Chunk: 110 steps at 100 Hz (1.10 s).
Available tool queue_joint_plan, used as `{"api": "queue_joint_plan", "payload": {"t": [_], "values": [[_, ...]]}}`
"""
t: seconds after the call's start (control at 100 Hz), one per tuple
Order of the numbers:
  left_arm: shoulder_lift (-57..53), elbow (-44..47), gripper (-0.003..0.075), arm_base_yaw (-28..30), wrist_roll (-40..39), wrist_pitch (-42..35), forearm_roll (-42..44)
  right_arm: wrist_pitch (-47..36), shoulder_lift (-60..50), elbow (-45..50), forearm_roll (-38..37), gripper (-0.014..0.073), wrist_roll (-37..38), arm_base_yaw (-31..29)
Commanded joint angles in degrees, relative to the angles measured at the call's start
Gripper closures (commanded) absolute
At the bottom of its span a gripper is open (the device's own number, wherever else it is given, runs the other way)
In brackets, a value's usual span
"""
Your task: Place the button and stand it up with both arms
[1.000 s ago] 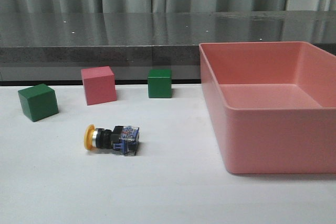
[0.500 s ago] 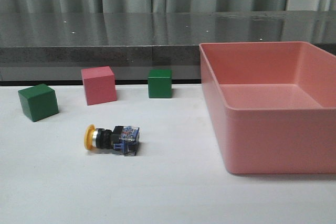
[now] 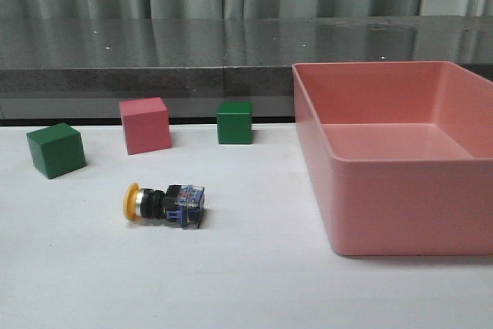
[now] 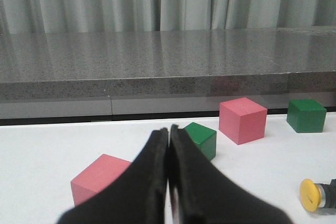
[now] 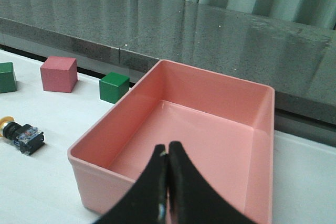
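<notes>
The button [image 3: 164, 204] lies on its side on the white table, its yellow cap pointing left and its bluish contact block to the right. It also shows in the left wrist view [image 4: 316, 194] and in the right wrist view [image 5: 21, 132]. Neither arm shows in the front view. My left gripper [image 4: 169, 132] is shut and empty, well back from the button. My right gripper [image 5: 167, 148] is shut and empty, over the near side of the pink bin [image 5: 265, 129].
A large empty pink bin [image 3: 362, 217] stands at the right. A green cube [image 3: 55, 149], a pink cube [image 3: 144, 125] and a second green cube [image 3: 234, 122] stand behind the button. Another pink cube [image 4: 97, 177] lies near my left gripper. A dark counter edge runs along the back.
</notes>
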Motion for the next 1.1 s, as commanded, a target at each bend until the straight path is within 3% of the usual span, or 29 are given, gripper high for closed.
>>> {"api": "queue_joint_plan", "payload": {"t": [0.0, 0.33, 0.46, 0.57, 0.72, 0.81, 0.95, 1.09], "values": [[-1.66, 2.50, 0.0740, 0.25, -0.67, -4.62, -0.38, -3.97, 0.40, -1.54, 0.76, 0.0655, -0.20, -0.40], [-1.66, 2.50, 0.0740, 0.25, -0.67, -5.04, -0.38, -3.97, 0.40, -1.54, 0.76, 0.0655, -0.20, -0.40], [-1.66, 2.50, 0.0740, 0.25, -0.67, -10.37, -0.38, -3.97, 0.40, -1.54, 0.76, 0.0655, -0.20, -0.40], [-1.66, 1.61, 0.0740, 0.25, -4.06, -13.48, -7.84, -3.97, 0.40, -1.54, 0.76, 0.0655, -0.20, -0.40], [2.37, -5.23, 0.0740, 0.25, -4.14, 1.57, -10.09, -3.97, 0.40, -1.54, 0.76, 0.0655, -0.20, -0.40], [8.39, -10.33, 0.0740, 0.13, -4.14, 6.54, -10.40, -3.97, 0.40, -1.54, 0.76, 0.0655, -0.20, -0.40], [23.49, -22.44, 0.0740, -0.89, -3.07, 18.00, -10.73, -3.97, 0.40, -1.54, 0.76, 0.0655, -0.20, -0.40], [40.33, -32.78, 0.0740, -2.97, 0.43, 23.37, -11.53, -3.97, 0.40, -1.54, 0.76, 0.0655, -0.20, -0.40]]}}
